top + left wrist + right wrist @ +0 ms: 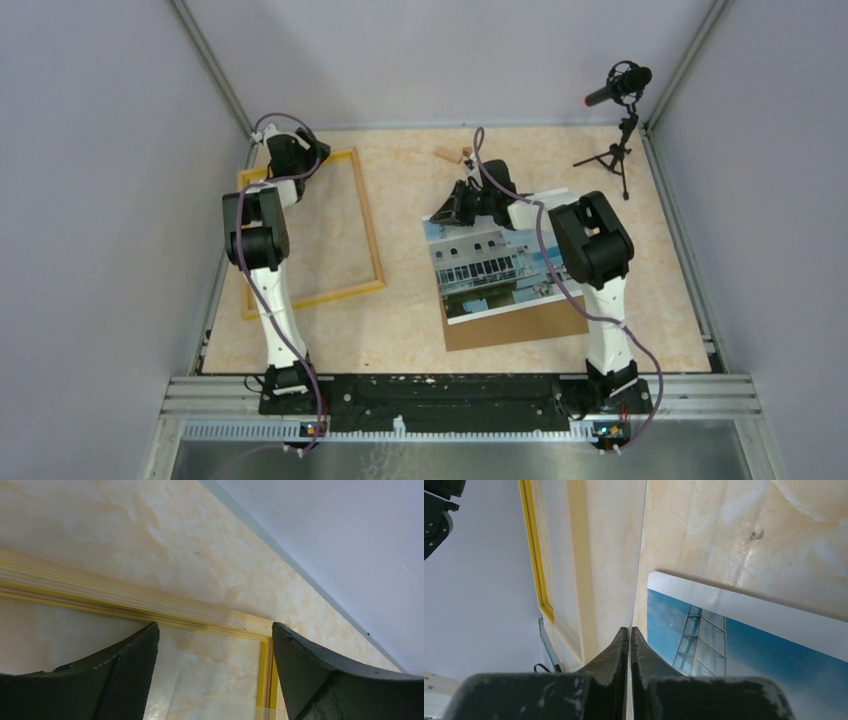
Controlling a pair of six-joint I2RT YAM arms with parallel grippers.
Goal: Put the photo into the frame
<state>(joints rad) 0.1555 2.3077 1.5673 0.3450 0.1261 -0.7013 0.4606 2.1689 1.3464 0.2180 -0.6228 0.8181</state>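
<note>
gripping a clear pane (639, 555), right pincer (629, 630) shows it only up close.

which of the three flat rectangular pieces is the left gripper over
The frame, the hollow yellow-orange one on the left; the left gripper stands open over its corner. The photo and brown backing board lie stacked to the right.

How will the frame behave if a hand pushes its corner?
The frame looks thin and wooden, so probably stiff and light. Lying flat on the smooth table, it would likely slide or pivot, not tip.
</note>
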